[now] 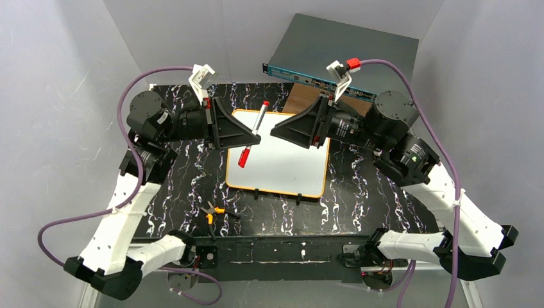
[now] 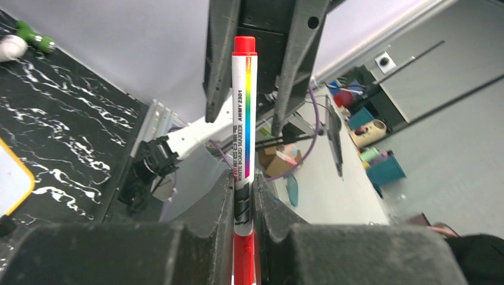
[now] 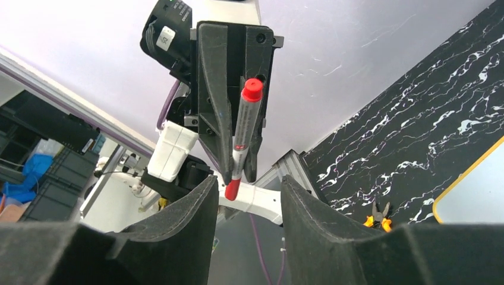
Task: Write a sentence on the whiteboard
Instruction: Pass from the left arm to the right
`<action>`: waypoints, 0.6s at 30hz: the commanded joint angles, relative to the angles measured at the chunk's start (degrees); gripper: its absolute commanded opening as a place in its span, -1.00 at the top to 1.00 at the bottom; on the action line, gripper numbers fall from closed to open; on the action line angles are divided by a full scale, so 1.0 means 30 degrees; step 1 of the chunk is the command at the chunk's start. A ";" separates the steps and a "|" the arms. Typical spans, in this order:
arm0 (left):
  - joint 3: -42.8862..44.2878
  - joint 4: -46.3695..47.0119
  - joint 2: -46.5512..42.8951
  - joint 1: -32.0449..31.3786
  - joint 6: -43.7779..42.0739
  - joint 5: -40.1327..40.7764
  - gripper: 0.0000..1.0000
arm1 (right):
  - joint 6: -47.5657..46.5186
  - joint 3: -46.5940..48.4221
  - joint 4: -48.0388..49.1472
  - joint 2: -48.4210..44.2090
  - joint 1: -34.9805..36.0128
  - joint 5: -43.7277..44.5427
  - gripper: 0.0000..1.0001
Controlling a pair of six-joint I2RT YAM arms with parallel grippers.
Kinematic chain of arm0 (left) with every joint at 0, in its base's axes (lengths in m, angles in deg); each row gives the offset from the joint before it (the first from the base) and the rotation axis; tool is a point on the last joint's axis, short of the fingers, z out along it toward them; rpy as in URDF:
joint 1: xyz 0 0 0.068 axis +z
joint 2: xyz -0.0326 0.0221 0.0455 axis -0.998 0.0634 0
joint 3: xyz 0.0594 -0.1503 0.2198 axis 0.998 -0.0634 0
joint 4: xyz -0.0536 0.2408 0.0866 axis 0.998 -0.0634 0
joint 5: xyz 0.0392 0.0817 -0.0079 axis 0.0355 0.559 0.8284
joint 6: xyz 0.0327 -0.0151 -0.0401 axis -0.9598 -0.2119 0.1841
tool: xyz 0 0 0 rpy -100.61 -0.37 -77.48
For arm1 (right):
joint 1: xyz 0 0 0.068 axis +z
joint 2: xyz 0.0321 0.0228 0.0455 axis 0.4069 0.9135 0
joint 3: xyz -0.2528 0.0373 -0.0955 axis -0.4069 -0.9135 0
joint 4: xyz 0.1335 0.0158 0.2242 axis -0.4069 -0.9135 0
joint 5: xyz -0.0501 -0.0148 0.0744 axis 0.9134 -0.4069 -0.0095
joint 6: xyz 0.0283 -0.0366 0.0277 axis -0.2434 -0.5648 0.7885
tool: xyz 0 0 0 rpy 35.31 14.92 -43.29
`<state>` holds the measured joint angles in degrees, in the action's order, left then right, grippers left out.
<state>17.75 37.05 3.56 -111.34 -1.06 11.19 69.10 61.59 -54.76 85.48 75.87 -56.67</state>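
Two grippers face each other above the whiteboard (image 1: 282, 170), which lies flat mid-table, blank so far as we see. L gripper (image 1: 249, 133) is clamped on the marker (image 1: 260, 115) mid-barrel, long axis crosswise to the gap. R gripper (image 1: 280, 131), jaws apart & empty, sits just right of it.

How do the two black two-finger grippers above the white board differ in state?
The left gripper is shut on a red-capped white marker; the right gripper is open and holds nothing. The left gripper hangs over the left edge of the orange-rimmed whiteboard; the right gripper hangs over its upper right part. Both are black and point toward each other.
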 commanded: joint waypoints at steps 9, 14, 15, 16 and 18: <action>0.0757 0.5727 0.0890 -0.0223 0.5062 -0.3393 1.00 | -0.1217 0.2968 0.1005 0.1707 -0.0466 -0.3609 0.00; 0.1023 0.4835 0.1063 -0.0406 0.4514 -0.3349 1.00 | -0.0978 0.3382 0.1614 0.2077 -0.0498 -0.4142 -0.01; 0.1002 0.4693 0.1087 -0.0421 0.4395 -0.3293 1.00 | -0.0930 0.3429 0.1687 0.2146 -0.0498 -0.4264 -0.01; 0.0996 0.4646 0.1120 -0.0504 0.4336 -0.3272 1.00 | -0.0840 0.3445 0.1846 0.2232 -0.0498 -0.4441 -0.01; 0.1009 0.4645 0.1242 -0.0657 0.4345 -0.3230 1.00 | -0.0618 0.3379 0.2198 0.2326 -0.0498 -0.4690 0.00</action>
<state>18.91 50.58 7.08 -112.47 12.49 2.39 66.74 69.33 -53.27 92.13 74.64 -67.73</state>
